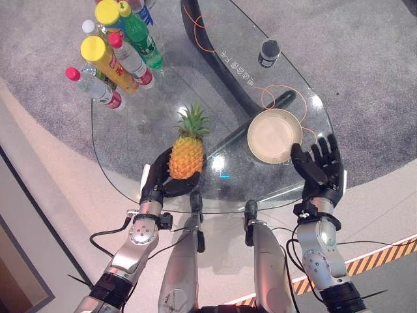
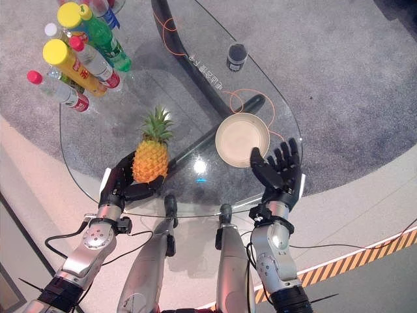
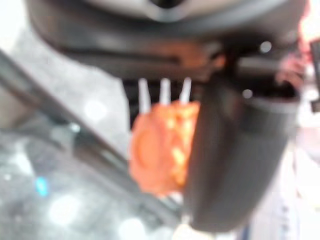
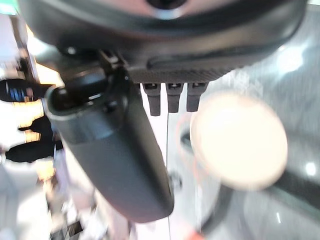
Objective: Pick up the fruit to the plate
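Left eye view: my left robot hand [image 1: 158,184] grips the pineapple [image 1: 187,151] at frame centre, crown pointing up-frame; the plate [image 1: 273,136] lies to its right, beside my open right robot hand [image 1: 320,167].

You had a clear, glossy glass table [image 1: 130,140], a rough-skinned pineapple [image 1: 186,155], a smooth matt plate [image 1: 273,135] and shiny plastic bottles [image 1: 124,55] before you.
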Controlling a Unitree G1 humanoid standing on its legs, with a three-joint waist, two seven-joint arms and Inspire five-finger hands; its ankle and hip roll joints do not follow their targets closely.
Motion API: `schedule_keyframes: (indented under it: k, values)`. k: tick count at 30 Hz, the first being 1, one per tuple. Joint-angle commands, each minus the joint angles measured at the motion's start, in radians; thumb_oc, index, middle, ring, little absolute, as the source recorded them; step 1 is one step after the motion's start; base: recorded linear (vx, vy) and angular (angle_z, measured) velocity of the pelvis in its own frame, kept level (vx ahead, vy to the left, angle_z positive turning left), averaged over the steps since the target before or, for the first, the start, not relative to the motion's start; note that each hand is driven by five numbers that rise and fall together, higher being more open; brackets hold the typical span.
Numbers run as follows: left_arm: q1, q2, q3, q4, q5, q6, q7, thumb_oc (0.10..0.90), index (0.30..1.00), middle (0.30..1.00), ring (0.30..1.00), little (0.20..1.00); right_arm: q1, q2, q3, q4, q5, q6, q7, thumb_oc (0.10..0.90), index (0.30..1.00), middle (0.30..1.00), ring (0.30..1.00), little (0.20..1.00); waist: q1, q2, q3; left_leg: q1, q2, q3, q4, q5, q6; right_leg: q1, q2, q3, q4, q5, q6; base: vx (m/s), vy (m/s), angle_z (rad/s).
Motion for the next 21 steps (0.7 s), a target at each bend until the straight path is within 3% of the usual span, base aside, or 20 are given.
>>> schedule_keyframes:
  k: [1,15,21]
  values:
    - [-0.072,0.071,0.045,-0.192,0.077,-0.138,-0.028,0.1,0.3,0.3,0.3,0.2,-0.056,-0.025,0.002,-0.164,0.03,-0.028,0.105,0.8,0.9,0.9,0.9,0.9,-0.004,-0.034,-0.011,-0.014,-0.074,-0.049,0.195,-0.131,0.031,0.102,0.021,-0.068,-0.248,0.204,0.0,0.0,-0.027,0.04]
    - [-0.145,0.11,0.007,-0.275,0.124,-0.152,-0.068,0.1,0.3,0.3,0.3,0.2,-0.184,0.0,0.103,-0.147,0.103,0.014,0.106,0.8,0.9,0.9,0.9,0.9,0.019,-0.025,-0.011,-0.025,-0.08,-0.049,0.21,-0.137,0.03,0.092,0.003,-0.074,-0.24,0.207,0.006,0.0,0.001,0.05]
    - [-0.163,0.145,-0.01,-0.32,0.129,-0.171,-0.14,0.1,0.3,0.3,0.3,0.2,-0.206,-0.007,0.139,-0.122,0.234,0.049,0.194,0.8,0.9,0.9,0.9,0.9,0.031,-0.025,-0.011,-0.028,-0.085,-0.049,0.214,-0.14,0.03,0.092,-0.005,-0.081,-0.24,0.209,0.009,0.0,0.007,0.03]
